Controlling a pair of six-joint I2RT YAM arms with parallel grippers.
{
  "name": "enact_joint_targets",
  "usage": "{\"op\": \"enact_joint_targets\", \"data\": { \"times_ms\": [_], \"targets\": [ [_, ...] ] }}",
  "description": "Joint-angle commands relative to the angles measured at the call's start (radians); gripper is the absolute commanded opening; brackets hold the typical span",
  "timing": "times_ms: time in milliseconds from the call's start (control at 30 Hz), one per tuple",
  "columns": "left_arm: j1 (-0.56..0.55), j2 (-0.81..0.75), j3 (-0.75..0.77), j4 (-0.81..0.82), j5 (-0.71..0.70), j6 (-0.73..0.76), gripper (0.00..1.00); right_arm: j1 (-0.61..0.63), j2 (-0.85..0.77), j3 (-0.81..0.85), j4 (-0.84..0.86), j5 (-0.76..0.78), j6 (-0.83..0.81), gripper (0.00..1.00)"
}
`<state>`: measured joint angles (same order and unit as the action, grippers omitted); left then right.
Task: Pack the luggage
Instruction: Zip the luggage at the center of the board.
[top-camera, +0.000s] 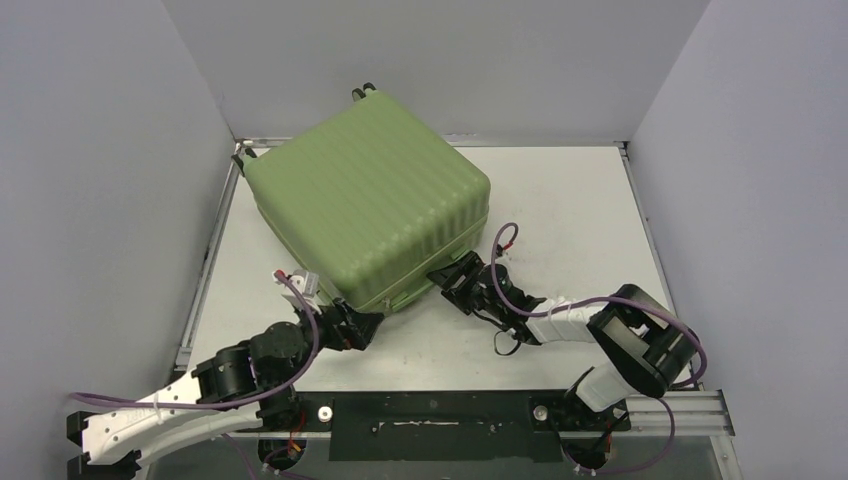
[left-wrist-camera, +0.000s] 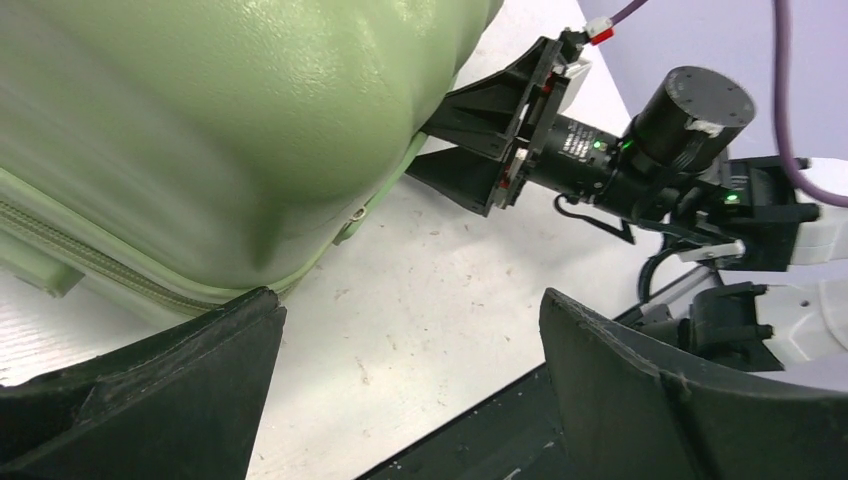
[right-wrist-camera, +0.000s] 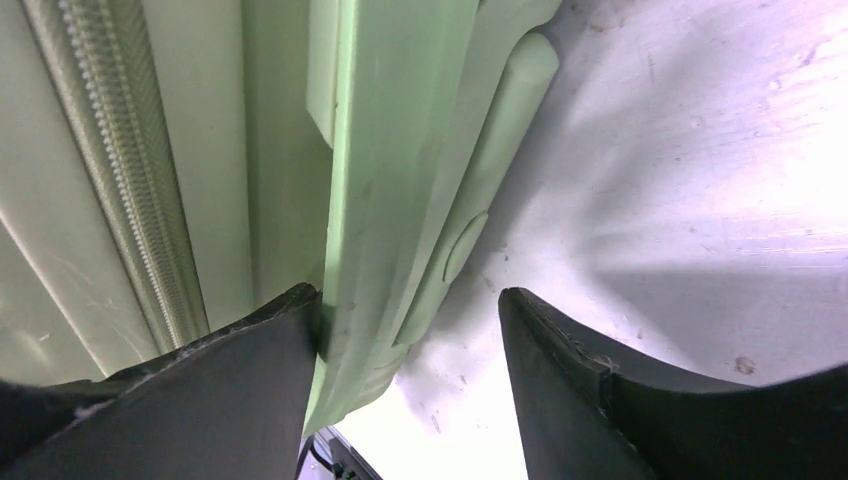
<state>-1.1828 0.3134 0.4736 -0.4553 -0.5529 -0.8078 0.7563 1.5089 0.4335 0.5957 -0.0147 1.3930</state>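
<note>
White table (top-camera: 570, 200), closed light-green luggage (top-camera: 370, 195) lying flat, skewed, on its far-left part

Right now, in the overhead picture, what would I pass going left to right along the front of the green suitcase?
The left arm → left arm's fingers → right arm's fingers → right arm. The luggage stretches across behind both sets of fingers, so it has no single place in this order.
</note>
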Motion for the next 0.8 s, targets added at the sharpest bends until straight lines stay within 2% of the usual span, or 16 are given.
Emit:
{"op": "enact_joint_targets", "data": {
  "times_ms": [0, 233, 333, 400, 533, 633, 767],
  "targets": [
    [-0.001, 0.064, 0.043, 0.017, -0.054, 0.051, 0.97, -0.066, -0.031, 0.008, -0.282, -0.029, -0.053, 0.64],
    [-0.001, 0.221, 0.097, 0.034, -0.111, 0.119, 0.97, -0.148, 0.027, 0.141, -0.414, -0.069, -0.08, 0.62],
    [-0.002, 0.221, 0.084, 0.058, -0.162, 0.13, 0.95, -0.183, 0.123, 0.208, -0.448, -0.136, -0.133, 0.46],
    [-0.001, 0.205, 0.064, 0.086, -0.205, 0.135, 0.94, -0.198, 0.168, 0.215, -0.454, -0.158, -0.148, 0.28],
    [0.001, 0.186, 0.019, 0.16, -0.301, 0.165, 0.94, -0.229, 0.181, 0.16, -0.438, -0.177, -0.145, 0.09],
    [0.005, 0.217, -0.003, 0.256, -0.32, 0.206, 0.96, -0.251, 0.141, 0.082, -0.435, -0.181, -0.14, 0.0],
    [0.038, 0.325, 0.001, 0.377, -0.231, 0.275, 0.97, -0.265, 0.021, -0.037, -0.444, -0.154, -0.109, 0.0]
  ]
}}
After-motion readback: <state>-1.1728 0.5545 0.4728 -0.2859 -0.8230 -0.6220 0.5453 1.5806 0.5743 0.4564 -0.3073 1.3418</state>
